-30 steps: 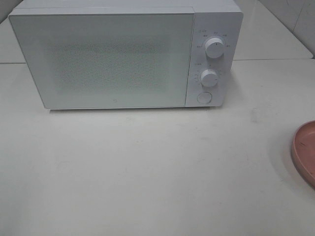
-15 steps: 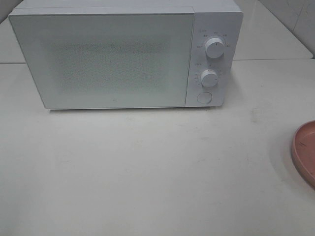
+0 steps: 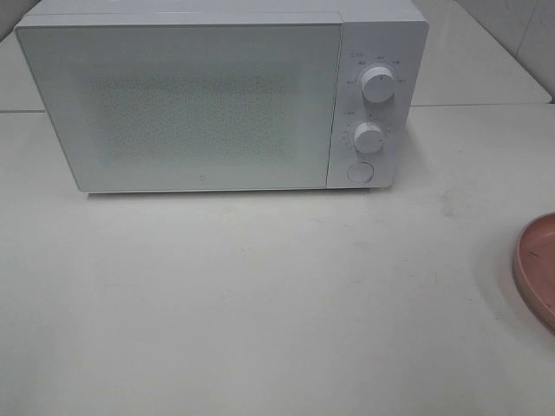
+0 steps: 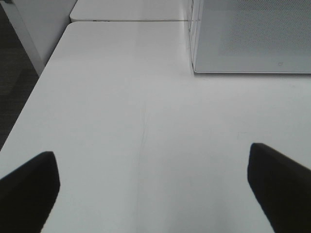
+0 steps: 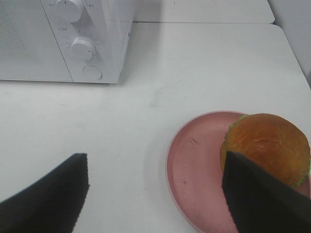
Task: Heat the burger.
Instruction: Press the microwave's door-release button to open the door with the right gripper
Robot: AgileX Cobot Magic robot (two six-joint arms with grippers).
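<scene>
White boxy microwave (image 3: 199, 104) unopened, back edge; glossy brown-bunned burger (image 5: 265, 148) unlifted from pink round plate (image 5: 194, 167), right edge. Held apart: left gripper (image 4: 150, 158), right gripper (image 5: 155, 160).

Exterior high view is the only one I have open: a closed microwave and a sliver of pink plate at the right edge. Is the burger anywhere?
Observer: Yes. The right wrist view shows the burger sitting on the pink plate, off-centre, near its rim.
Operator: Is the right gripper holding it?
Observer: No. The right gripper is open. One finger overlaps the burger in the picture, but nothing is gripped.
Operator: And the left one?
Observer: The left gripper is open too and empty, over the table well short of the microwave.
</scene>
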